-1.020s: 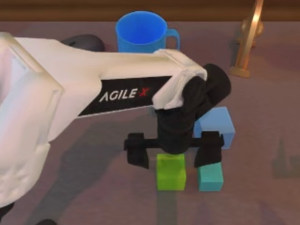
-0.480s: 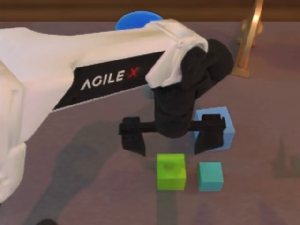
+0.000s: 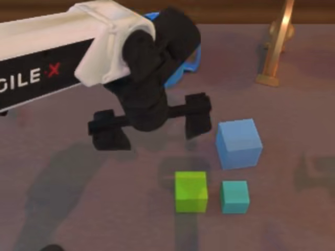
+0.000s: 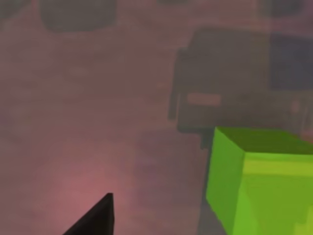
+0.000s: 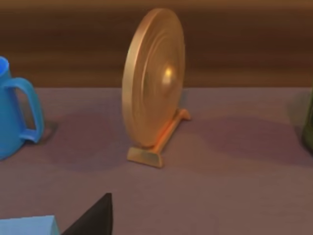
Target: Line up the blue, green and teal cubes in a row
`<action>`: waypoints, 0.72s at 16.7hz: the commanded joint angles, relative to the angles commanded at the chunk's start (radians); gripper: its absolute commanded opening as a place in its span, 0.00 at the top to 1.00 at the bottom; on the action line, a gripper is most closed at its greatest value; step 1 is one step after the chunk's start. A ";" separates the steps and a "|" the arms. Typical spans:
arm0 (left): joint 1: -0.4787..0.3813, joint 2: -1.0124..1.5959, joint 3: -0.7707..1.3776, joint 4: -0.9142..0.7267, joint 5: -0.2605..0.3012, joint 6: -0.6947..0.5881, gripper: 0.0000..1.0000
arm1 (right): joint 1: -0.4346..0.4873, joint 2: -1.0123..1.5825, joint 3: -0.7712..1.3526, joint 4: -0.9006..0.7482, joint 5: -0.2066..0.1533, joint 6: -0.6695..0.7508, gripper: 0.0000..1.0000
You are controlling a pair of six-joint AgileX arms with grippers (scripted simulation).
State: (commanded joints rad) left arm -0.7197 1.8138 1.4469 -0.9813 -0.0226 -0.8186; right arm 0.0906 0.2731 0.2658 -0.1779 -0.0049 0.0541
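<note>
Across the purplish counter (image 3: 293, 104), green cube (image 3: 191, 191) and teal cube (image 3: 234, 196) sit paired at lower centre, blue cube (image 3: 239, 143) just above, left hand (image 3: 152, 125) hovering wide and empty upper-left, apparently leaving room.

Table (image 3: 78, 209): blue cube (image 3: 239, 143), green cube (image 3: 190, 191), teal cube (image 3: 234, 196), mug (image 3: 184, 65), disc stand (image 3: 276, 47).

A matte mauve-brown bench (image 3: 293, 219) is filling the scene, carrying soft dark shadows. A dark wooden wall (image 5: 73, 44) is running along its far edge. A gold disc on a stand (image 5: 154, 83) and a blue mug (image 5: 12, 107) are standing near that edge.
</note>
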 joint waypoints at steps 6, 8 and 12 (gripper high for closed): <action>0.250 -0.560 -0.464 0.269 -0.006 0.144 0.00 | 0.124 0.587 0.469 -0.319 0.005 0.093 0.00; 0.339 -0.774 -0.648 0.369 -0.007 0.224 0.00 | 0.170 0.818 0.635 -0.438 0.004 0.127 0.00; 0.502 -1.172 -0.992 0.570 -0.004 0.413 0.00 | 0.259 1.249 0.951 -0.665 0.002 0.190 0.00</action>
State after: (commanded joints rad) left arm -0.2179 0.6419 0.4553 -0.4110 -0.0266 -0.4056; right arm 0.3497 1.5219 1.2170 -0.8431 -0.0027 0.2444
